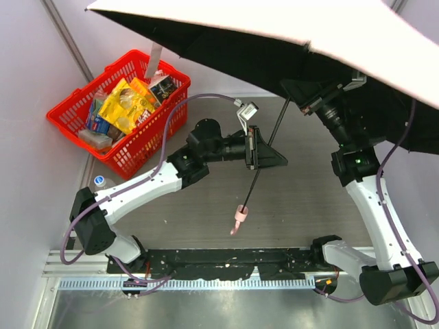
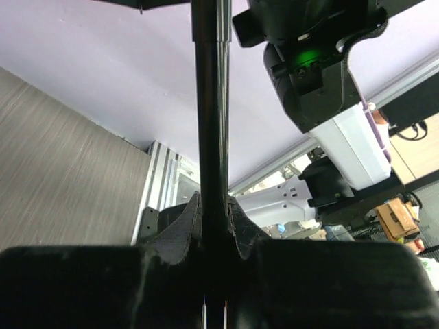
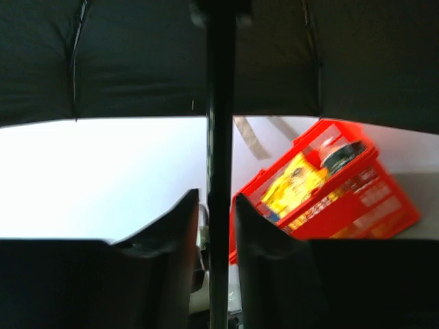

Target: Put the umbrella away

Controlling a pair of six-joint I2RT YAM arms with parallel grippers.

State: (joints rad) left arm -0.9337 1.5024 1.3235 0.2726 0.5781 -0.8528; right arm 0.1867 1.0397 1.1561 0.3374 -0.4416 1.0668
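Pale pink open umbrella spreads across the far right; the left gripper clamps its black shaft to steady it, while the right gripper sits narrow around the shaft higher up, hold uncertain, likely to collapse it.

The open umbrella roofs the far and right side of the bench, so nothing gets in from above there. Its shaft slants down across the middle, with the left fingers clamped on it midway and the right fingers round it higher up. A full basket blocks the far left corner. Right of the shaft, the near bench lies bare.
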